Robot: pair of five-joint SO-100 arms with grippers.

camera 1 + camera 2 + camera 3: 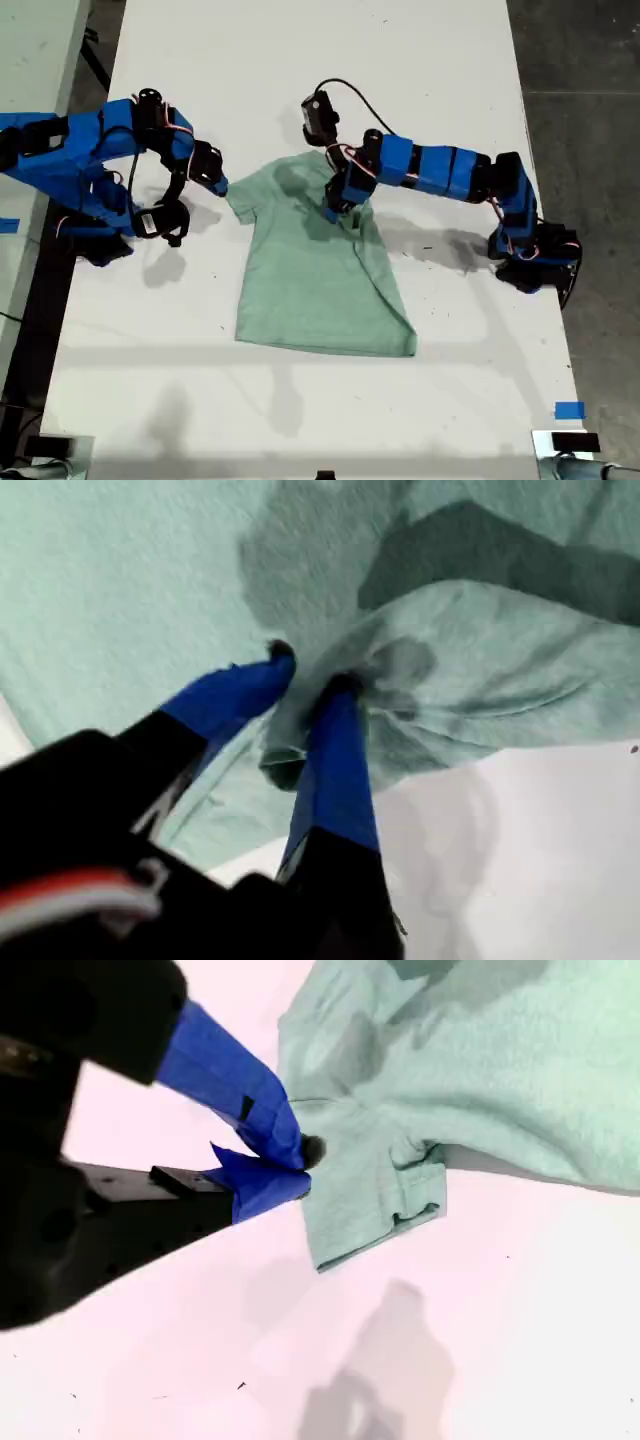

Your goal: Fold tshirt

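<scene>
The pale mint-green tshirt (305,290) lies mostly flat on the white table (300,60), hem toward the near edge. The side of it on the exterior view's right is folded in over the body. My first gripper (333,208) reaches in from the exterior view's right and is shut on a bunched fold of the tshirt (120,580) near the chest; cloth fills the gap between its blue fingers (345,750). My second gripper (222,186) comes from the exterior view's left. Its tips (300,1155) are pinched together on the puckered edge of the sleeve (370,1210).
Both arm bases stand on the table at the exterior view's left and right sides. A blue tape mark (568,410) sits near the front right corner in the exterior view. Dark floor (590,60) lies beyond the table's right edge there.
</scene>
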